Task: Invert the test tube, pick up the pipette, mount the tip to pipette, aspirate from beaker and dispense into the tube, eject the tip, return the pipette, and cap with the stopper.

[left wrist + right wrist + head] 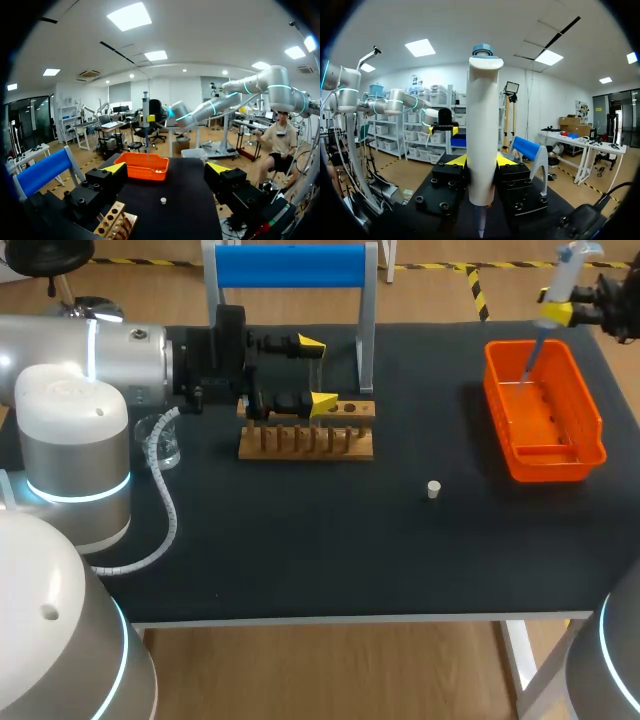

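Left gripper (316,372) hangs wide open at the wooden tube rack (306,440). Mid-table, the stopper (433,489) sits alone. Out right, the right gripper (558,312) is clamped on the pipette (557,290), which is near upright. Its tip (530,365) points down into the orange bin (590,410), so ejecting looks next.

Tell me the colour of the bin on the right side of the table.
Bright orange. The bin shows best in the head view.
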`<state>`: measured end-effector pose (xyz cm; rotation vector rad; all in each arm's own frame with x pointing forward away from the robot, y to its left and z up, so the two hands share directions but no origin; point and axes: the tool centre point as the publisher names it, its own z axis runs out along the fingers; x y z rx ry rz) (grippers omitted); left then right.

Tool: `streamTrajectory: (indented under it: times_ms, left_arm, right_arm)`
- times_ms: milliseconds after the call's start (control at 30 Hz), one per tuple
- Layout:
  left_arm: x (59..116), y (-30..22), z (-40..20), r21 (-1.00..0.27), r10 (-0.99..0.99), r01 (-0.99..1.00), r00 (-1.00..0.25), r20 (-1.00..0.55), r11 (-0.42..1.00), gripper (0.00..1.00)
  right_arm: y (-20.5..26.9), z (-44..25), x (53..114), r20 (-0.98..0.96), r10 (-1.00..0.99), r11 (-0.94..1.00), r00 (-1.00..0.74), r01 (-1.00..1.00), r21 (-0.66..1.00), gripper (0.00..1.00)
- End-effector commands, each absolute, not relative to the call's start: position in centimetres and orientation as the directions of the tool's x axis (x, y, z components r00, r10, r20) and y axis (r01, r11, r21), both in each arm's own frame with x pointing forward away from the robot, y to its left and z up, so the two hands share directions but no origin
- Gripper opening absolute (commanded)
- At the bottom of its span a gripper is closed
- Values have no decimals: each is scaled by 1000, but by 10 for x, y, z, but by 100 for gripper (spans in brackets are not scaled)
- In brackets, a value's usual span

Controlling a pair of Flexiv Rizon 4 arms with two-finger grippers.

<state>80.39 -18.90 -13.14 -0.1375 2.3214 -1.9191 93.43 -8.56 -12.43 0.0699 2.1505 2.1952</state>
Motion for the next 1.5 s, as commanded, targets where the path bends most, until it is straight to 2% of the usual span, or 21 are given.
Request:
streamTrajectory:
  times_ms: [33, 700, 1500]
  left_arm:
    - [804, -189, -131, -982, -150, 10, -988, -39, 190, 100]
    - [804, -189, -131, -982, -150, 10, -988, -39, 190, 100]
    - [804, -189, -131, -982, -150, 10, -988, -39, 190, 100]
  right_arm:
    - [-103, -125, 939, -12, 69, -19, -998, -13, 1000, 0]
    - [-142, -144, 961, 28, -2, 19, -1000, 28, 999, 0]
    - [-166, -150, 962, -31, -62, 29, -998, -33, 999, 0]
